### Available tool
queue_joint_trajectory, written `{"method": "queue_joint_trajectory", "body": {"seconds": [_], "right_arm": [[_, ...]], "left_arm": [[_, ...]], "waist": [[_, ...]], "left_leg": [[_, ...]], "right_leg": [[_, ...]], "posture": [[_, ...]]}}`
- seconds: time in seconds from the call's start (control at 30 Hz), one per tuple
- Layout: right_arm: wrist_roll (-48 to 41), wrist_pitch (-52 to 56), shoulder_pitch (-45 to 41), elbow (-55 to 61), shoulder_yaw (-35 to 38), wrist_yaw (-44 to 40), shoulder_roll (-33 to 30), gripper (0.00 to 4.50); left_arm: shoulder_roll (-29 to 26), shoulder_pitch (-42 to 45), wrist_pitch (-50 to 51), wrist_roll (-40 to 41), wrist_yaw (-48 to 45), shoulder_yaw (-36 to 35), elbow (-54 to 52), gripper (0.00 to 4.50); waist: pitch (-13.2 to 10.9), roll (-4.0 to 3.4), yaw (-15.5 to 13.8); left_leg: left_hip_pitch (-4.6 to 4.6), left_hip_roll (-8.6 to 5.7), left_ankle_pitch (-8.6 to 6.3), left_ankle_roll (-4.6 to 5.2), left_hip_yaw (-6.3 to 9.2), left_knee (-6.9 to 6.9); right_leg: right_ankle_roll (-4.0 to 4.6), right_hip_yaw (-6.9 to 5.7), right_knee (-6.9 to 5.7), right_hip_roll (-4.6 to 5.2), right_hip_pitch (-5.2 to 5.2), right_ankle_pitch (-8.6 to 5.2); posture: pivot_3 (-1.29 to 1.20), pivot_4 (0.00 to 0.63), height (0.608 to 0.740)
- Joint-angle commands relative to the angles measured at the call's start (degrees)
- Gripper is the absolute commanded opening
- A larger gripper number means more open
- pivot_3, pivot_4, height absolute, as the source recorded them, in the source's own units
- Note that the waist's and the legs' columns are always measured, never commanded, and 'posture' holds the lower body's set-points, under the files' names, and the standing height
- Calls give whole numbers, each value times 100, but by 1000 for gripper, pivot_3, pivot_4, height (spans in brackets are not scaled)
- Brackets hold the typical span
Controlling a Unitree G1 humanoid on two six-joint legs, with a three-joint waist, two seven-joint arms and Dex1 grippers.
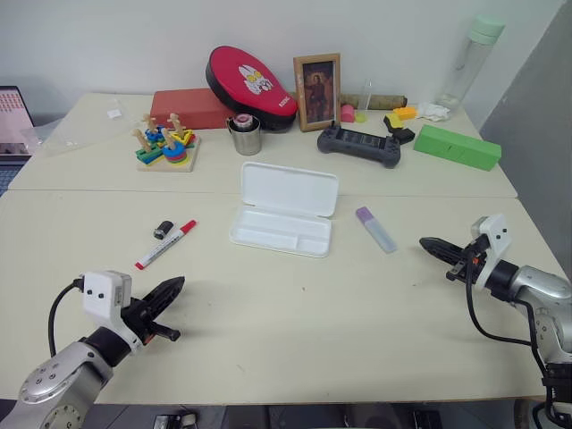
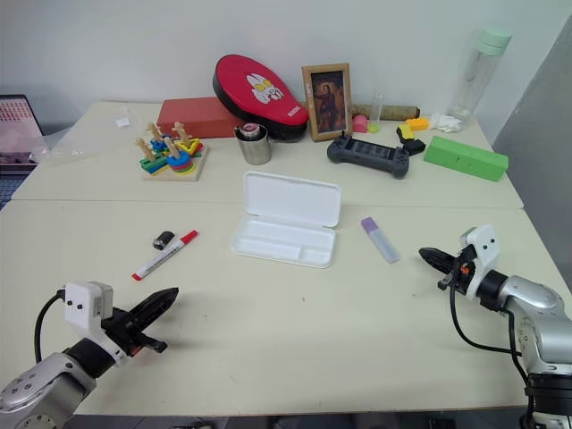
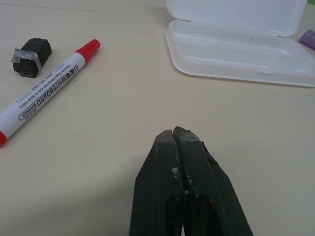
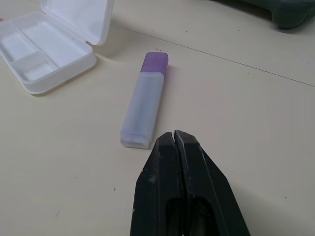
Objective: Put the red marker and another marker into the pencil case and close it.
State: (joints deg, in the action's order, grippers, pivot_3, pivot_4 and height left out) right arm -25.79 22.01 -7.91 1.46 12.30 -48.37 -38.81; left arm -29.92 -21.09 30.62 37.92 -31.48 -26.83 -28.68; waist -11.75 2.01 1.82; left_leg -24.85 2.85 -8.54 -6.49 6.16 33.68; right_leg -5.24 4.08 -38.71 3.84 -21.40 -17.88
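Note:
The white pencil case (image 1: 284, 210) lies open in the middle of the table, its lid tipped back and its divided tray empty. The red marker (image 1: 165, 244), white-barrelled with a red cap, lies flat to the case's left. The other marker (image 1: 376, 229), pale lilac with a purple cap, lies flat to the case's right. My left gripper (image 1: 176, 287) hovers near the front left of the table, shut and empty, a short way in front of the red marker (image 3: 47, 90). My right gripper (image 1: 424, 241) is shut and empty just to the right of the lilac marker (image 4: 144, 103).
A small black cap-like piece (image 1: 164, 229) lies beside the red marker. At the back stand a stacking toy (image 1: 164, 146), a metal cup (image 1: 245, 134), a red pouch (image 1: 249, 86), a picture frame (image 1: 317, 91), a game controller (image 1: 360, 144), a green box (image 1: 457, 147) and a bottle (image 1: 471, 59).

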Motion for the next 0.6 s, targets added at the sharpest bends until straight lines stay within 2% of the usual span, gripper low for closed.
{"method": "queue_joint_trajectory", "body": {"seconds": [0.03, 0.6], "right_arm": [[11, -99, -54, 107, 95, 23, -20, 0], [14, -93, -72, 104, 71, 19, -20, 0]], "left_arm": [[-4, 37, -122, -23, 15, -48, -108, 13], [-25, 98, -46, 20, 67, -37, -115, 13]], "waist": [[0, 0, 1], [0, 0, 0]], "left_leg": [[0, 0, 0, 0, 0, 0], [0, 0, 0, 0, 0, 0]], "right_leg": [[0, 0, 0, 0, 0, 0], [-1, 0, 0, 0, 0, 0]], "posture": [[0, 150, 740], [0, 150, 740]]}}
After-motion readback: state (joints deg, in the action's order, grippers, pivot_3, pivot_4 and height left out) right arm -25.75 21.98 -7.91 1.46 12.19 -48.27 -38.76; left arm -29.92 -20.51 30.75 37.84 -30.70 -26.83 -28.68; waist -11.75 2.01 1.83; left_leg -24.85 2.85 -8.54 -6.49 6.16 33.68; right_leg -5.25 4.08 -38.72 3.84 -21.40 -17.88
